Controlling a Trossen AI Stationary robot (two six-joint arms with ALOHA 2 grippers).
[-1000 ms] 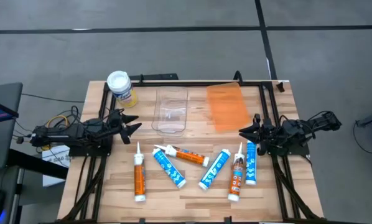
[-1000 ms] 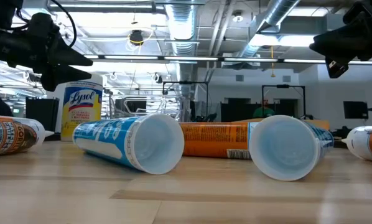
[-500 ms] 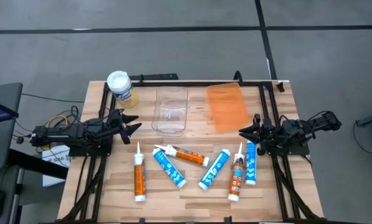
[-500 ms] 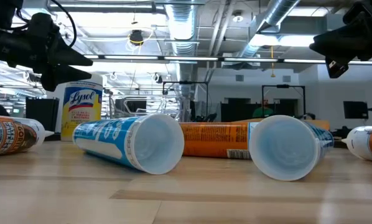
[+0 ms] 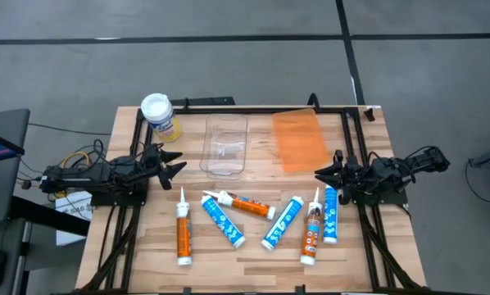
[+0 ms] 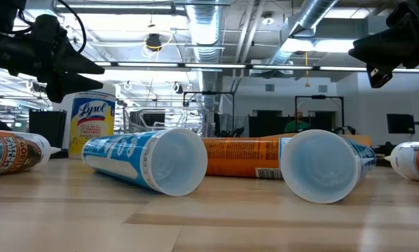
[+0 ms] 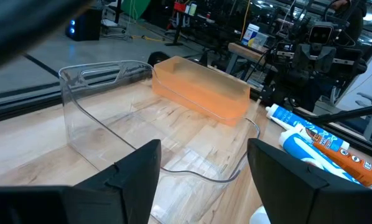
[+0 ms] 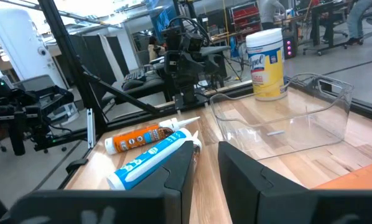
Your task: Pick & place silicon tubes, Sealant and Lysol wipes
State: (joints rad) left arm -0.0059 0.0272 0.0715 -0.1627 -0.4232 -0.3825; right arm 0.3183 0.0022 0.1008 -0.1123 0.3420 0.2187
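My left arm lies low along the left edge, reaching inward, and my left gripper [image 5: 173, 167] hangs in the air with its 2 fingers [image 7: 136, 171] parted, holding nothing. My right arm mirrors it on the right edge, and my right gripper [image 5: 321, 173] has its fingers [image 8: 180, 165] slightly parted, empty too.

Light striped wood-plank bench [image 5: 253, 254] on black frame. Short white-lidded canister, yellow label, white Lysol script [image 5: 158, 114] on blue. Clear colourless plastic bin [image 5: 225, 146]; translucent orange plastic bin [image 5: 299, 140]. Blue-and-white patterned caulk tubes [image 5: 223, 220], white nozzles. Orange-labelled white sealant tubes [image 5: 182, 234]. Dark matte tools [image 5: 171, 167].
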